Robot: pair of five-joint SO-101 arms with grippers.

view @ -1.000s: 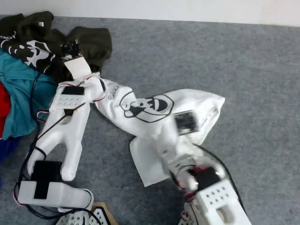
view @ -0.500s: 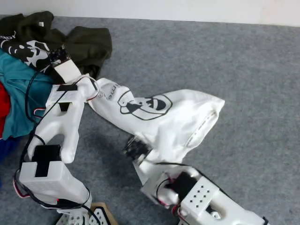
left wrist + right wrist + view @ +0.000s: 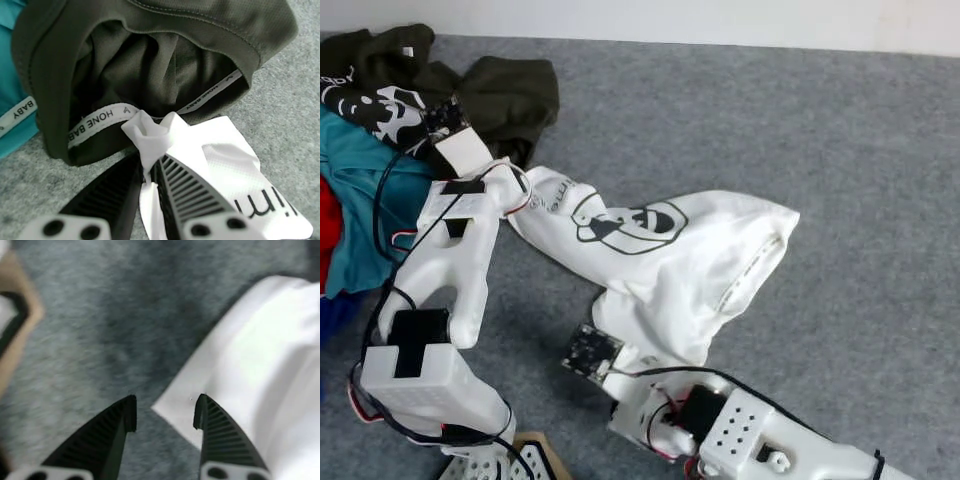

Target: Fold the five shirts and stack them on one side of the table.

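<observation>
White shirt (image 3: pixel 670 260) lies bunched just beside the green shirt (image 3: pixel 515 95). We judge we are spreading it flat. Left gripper (image 3: pixel 149 167) is clamped on its corner there. Right gripper (image 3: pixel 165 412), fingers apart, must next close on the near corner of the white shirt.

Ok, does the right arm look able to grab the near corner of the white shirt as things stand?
Probably yes. The right gripper has its fingers open, and the white shirt has its corner lying flat on the grey surface between them, with nothing covering it.
</observation>
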